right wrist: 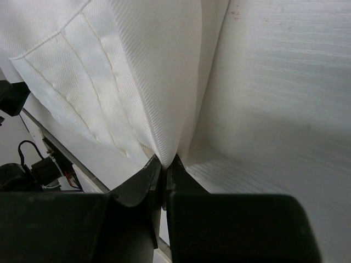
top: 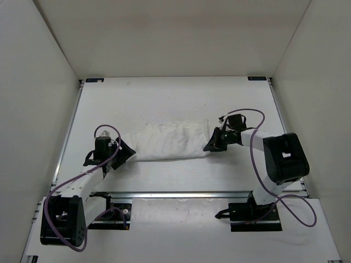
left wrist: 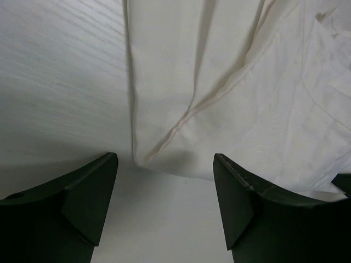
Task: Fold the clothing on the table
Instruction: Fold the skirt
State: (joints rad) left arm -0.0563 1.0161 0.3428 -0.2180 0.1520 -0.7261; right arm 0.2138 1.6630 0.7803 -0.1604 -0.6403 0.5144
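Left end effector point(left wrist: 164, 164) stands with its jaws spread wide and grips nothing. The left end of the clothing point(top: 170, 141) lies just ahead of it, a rounded, seamed corner poking into the gap between the two dark fingers without clearly touching either. From there the clothing runs as a long crumpled band across the middle of the bench point(top: 164, 98), its long axis going left to right from one arm to the other, so each arm is nearest to its own end. It is thin white cloth with a fine diagonal weave, stitched seams and soft lengthwise creases, floppy against the matte, faintly grained bench top. At the clothing's right end the right end effector point(right wrist: 164, 161) is closed, pinching a raised ridge of fabric between its fingertips. In my judgement the fold turns on the left jaws closing on the corner ahead of them.
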